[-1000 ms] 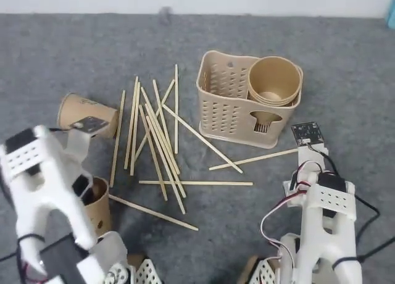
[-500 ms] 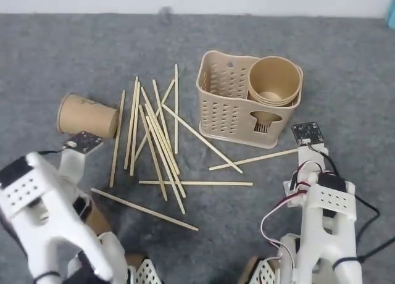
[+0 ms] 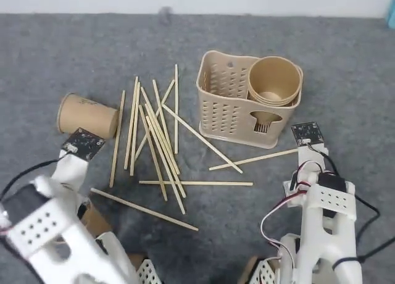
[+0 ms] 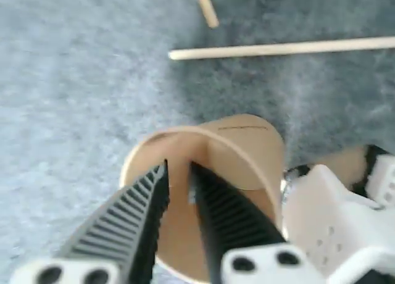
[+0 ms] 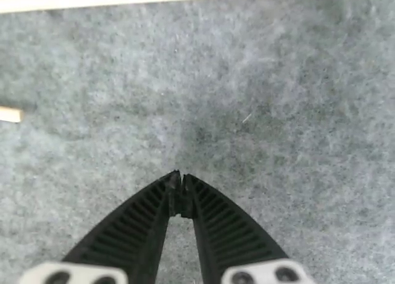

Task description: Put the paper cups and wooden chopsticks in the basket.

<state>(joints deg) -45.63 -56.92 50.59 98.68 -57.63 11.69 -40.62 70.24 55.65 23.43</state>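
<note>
Left gripper (image 4: 179, 170): narrow, empty, over the mouth of the paper cup (image 4: 244, 148), low beside the arm's base.
Right gripper (image 5: 179, 180): closed, empty.
Good lift: straight up, clear of the chopsticks (image 3: 157, 142), releasing above the basket (image 3: 225, 114).

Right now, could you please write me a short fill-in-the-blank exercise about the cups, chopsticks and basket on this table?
1. The stacked cups stand inside the ____.
2. The loose cup beside the chopsticks lies on its ____.
3. The left jaws are over the ____ of another cup.
4. The right jaws are ____ above bare carpet.
Missing words: basket; side; mouth; shut.
</note>
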